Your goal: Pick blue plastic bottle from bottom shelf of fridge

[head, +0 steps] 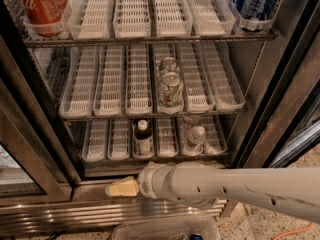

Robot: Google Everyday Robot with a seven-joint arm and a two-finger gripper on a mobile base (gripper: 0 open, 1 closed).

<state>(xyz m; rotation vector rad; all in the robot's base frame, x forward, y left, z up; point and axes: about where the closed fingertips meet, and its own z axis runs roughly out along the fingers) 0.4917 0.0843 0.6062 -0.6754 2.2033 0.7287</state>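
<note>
The fridge (45, 210) stands open, with wire racks of white slotted trays above a stainless steel base. On the bottom shelf (97, 143), the lowest and shortest level, the blue plastic bottle (143, 136) stands upright in a lane left of centre, its white cap on top, dark shoulders below it and a pale label on the body. Two lanes to its right a clear water bottle (196, 135) stands in its own tray, apart from it. The robot's pale arm (235, 186) reaches in from the right across the near foreground. It ends in the yellowish gripper (122, 187), which points left and lies low in front of the steel sill, nearer than the bottom shelf and just left of and below the bottle, touching neither. Whether the gripper is released or clenched cannot be told; nothing is seen in it. On the middle rack a green-labelled can (170, 90) sits in the centre lane. Red cans (39, 4) stand at the upper left and blue cans (255, 1) at the upper right.
</note>
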